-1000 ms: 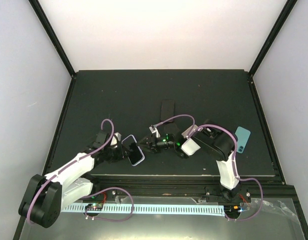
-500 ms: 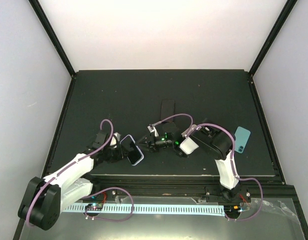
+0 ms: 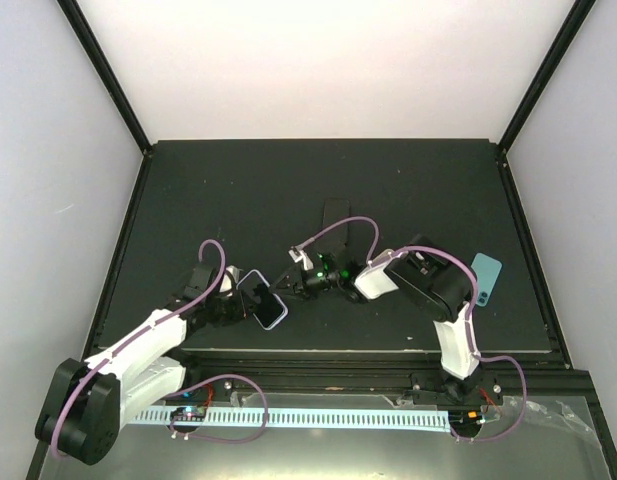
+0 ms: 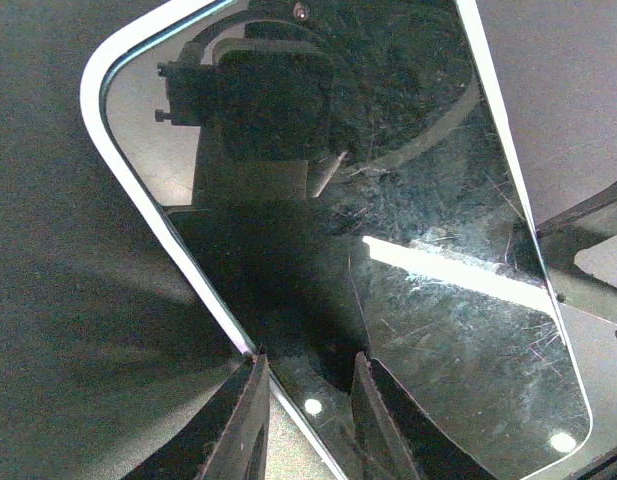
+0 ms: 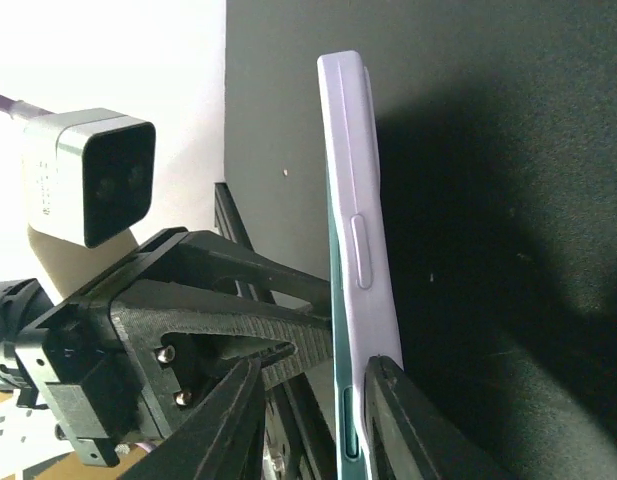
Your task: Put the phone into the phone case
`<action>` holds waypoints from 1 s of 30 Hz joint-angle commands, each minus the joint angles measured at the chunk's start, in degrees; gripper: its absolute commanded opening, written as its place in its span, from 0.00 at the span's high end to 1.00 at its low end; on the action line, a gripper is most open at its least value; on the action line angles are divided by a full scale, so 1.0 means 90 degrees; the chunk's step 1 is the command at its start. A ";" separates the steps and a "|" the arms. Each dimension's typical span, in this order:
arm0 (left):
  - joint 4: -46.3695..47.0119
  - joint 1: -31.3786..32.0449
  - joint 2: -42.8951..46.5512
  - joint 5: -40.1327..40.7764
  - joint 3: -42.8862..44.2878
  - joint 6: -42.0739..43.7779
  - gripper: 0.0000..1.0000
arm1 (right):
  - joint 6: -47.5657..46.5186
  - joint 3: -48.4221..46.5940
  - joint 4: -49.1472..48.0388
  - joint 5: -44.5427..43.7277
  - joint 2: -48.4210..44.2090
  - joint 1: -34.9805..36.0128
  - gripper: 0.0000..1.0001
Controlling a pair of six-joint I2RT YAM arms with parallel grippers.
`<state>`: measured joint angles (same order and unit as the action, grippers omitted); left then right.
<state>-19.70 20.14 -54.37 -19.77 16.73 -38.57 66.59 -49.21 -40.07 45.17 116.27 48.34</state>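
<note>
The phone (image 3: 261, 299) stands tilted near the table's front left. Its dark scratched screen (image 4: 388, 220) fills the left wrist view, ringed by the pale rim of the lilac phone case (image 4: 138, 190). My left gripper (image 4: 306, 358) is open at its lower part, one finger at the rim and one over the glass. In the right wrist view the phone is edge-on: a teal side (image 5: 335, 300) lies against the lilac case (image 5: 353, 150). My right gripper (image 5: 313, 368) straddles that edge, open. Its right finger (image 5: 393, 420) touches the case back, while its left finger stands apart.
A flat black thing (image 3: 335, 214) lies on the dark table (image 3: 238, 190) behind the grippers. A light blue flat piece (image 3: 485, 278) lies at the right, next to the right arm. The table's raised front rail (image 3: 368, 352) runs close below both grippers.
My right gripper has moved left onto the phone's edge and its jaws have narrowed. The left gripper and the phone have shifted slightly left.
</note>
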 commanded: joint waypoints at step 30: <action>0.2024 0.0589 -0.1096 -0.1289 0.0102 -0.0865 0.73 | -0.1214 0.1540 0.1527 -0.0656 -0.1676 -0.0150 0.66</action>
<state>-8.25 23.38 -61.82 -27.86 16.64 -43.24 54.92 -37.60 -24.21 42.85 105.19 48.03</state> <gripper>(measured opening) 0.246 0.337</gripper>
